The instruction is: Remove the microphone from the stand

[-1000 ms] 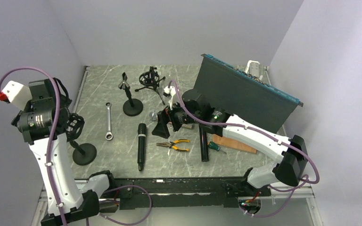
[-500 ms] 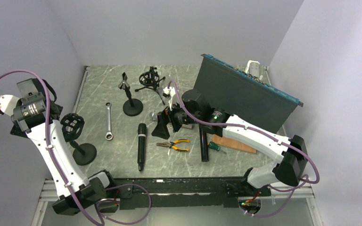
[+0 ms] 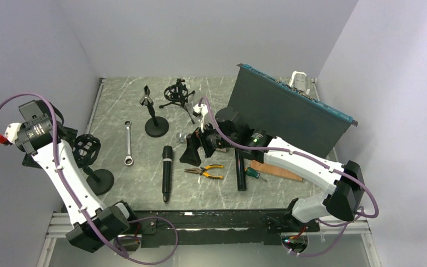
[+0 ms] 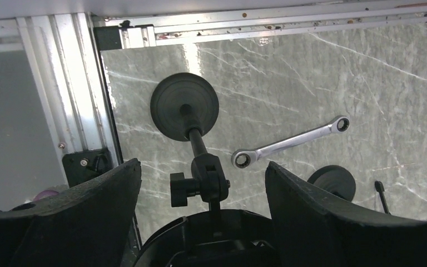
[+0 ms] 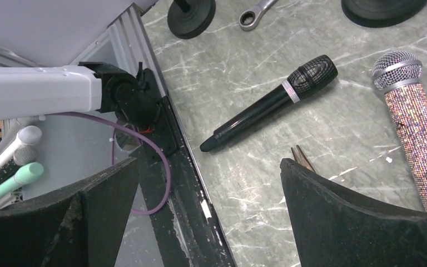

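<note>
- My left claw [image 4: 201, 167] gapes wide, gripping nothing, directly above the stand [image 4: 184, 105] at the worktop's [image 4: 311, 72] 9 o'clock.
- My right claw [image 5: 208, 162] is spread wide too, empty.
- The black mic [image 3: 167, 172] lies flat at the stand's 3 o'clock, apart from it.
- A glitter mic [image 5: 414, 133] lies beside my right claw.

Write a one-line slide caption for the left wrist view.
Open left hand over a black round-based microphone stand, silver ratchet wrench beside it on the grey marble table.

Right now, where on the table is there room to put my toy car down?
Bare marble lies between the wrench and the black microphone, and in the far left corner behind the wrench. Around the pliers and right gripper it is crowded.
</note>
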You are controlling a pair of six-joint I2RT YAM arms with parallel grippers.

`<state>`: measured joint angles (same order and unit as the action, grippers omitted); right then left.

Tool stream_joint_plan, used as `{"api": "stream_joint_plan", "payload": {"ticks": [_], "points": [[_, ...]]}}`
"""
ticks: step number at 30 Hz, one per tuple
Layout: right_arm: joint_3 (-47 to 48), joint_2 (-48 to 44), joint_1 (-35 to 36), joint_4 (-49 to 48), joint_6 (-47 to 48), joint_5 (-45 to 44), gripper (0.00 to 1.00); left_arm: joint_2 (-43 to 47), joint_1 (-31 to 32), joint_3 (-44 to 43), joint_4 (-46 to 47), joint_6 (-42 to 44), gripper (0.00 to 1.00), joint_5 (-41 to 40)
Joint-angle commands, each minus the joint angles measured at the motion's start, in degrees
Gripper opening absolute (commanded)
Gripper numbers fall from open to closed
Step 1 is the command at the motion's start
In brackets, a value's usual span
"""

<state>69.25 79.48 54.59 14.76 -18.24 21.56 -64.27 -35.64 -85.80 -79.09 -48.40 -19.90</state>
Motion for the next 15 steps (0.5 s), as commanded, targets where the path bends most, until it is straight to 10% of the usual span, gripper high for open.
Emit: {"api": "stream_joint_plan", "payload": {"ticks": [1, 15], "points": [[-0.8, -2.2, 0.3, -3.0, -0.2, 0.7, 1.0, 0.6, -1.4, 0.5, 1.1, -1.7, 0.85, 4.6], [-0.9, -1.3, 0.3, -4.3, -0.6, 1.9, 1.0, -0.8, -7.9, 4.2, 1.2, -3.0, 0.71, 14.9]]}}
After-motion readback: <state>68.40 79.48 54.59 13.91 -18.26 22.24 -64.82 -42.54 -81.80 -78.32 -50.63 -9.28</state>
